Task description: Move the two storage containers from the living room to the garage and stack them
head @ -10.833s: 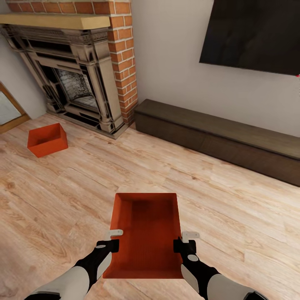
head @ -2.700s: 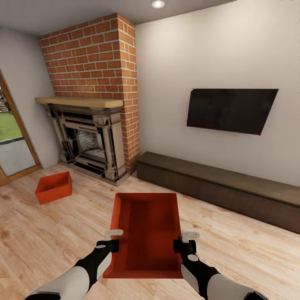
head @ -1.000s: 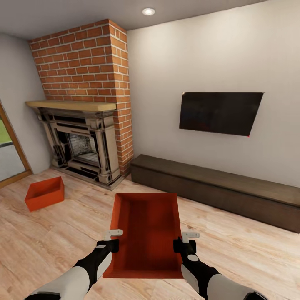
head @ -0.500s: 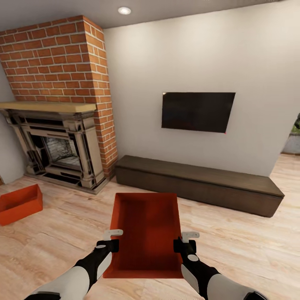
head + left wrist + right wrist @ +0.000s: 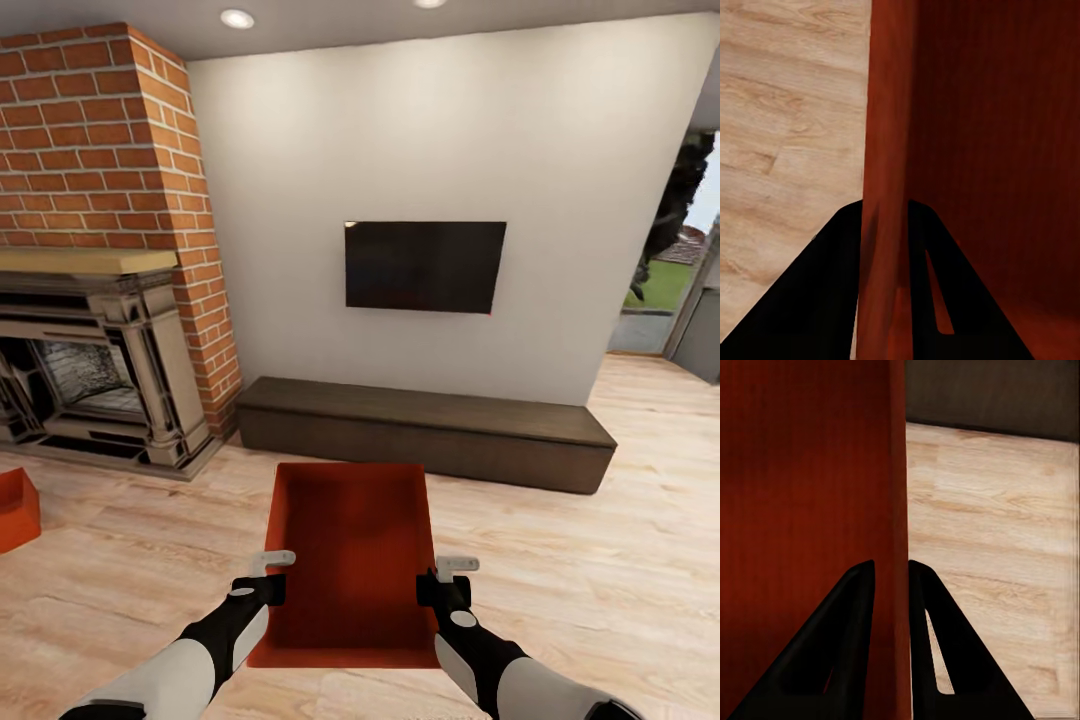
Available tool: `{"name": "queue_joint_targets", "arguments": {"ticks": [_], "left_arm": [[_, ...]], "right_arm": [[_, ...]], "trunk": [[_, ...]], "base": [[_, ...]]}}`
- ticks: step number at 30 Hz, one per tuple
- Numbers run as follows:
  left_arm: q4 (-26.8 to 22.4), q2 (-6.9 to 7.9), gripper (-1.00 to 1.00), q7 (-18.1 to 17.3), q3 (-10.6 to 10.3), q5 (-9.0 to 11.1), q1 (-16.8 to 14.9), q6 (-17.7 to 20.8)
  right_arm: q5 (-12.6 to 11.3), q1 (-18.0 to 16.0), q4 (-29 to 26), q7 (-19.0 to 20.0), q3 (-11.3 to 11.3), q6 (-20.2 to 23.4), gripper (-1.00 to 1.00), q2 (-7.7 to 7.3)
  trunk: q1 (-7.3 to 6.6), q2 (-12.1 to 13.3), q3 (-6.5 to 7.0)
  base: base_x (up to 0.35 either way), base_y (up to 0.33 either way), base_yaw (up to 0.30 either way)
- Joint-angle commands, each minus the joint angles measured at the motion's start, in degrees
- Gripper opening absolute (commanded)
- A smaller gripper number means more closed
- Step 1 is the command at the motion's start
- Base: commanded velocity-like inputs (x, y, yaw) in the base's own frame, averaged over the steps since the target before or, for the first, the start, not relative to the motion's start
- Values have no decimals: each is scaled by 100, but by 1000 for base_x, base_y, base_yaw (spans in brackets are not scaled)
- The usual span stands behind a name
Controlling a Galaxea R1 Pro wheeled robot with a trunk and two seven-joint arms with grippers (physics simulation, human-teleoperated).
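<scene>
Over plank floor (image 5: 600, 560) — container (image 5: 350, 560) | left gripper (image 5: 270, 578), right gripper (image 5: 445, 580) clamp its walls

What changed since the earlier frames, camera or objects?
The camera: the view raised, then swung right, sliding the brick fireplace and the second orange-red bin on the floor toward the picture's left edge. Unchanged: the left hand and right hand still clamp the side walls of the held orange-red ribbed plastic bin.

second orange bin (image 5: 17, 510) cut off at the left edge, fireplace (image 5: 90, 380) cropped there too
</scene>
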Motion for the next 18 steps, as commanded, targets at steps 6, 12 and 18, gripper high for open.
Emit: {"name": "queue_joint_targets", "arguments": {"ticks": [6, 12, 18], "left_arm": [[-5, 97, -100, 49, 172, 82, 2, 36], [-7, 92, -100, 50, 169, 82, 2, 36], [-13, 89, -100, 51, 164, 82, 2, 36]], "right_arm": [[32, -11, -15, -8, -280, -252, -100, -89], [32, -12, -15, -8, -281, -252, -100, -89], [32, -10, -15, -8, -279, -252, -100, -90]], "trunk": [[2, -9, -10], [2, -9, -10], [2, -9, -10]], "base": [[0, 0, -276], [0, 0, -276], [0, 0, -275]]}}
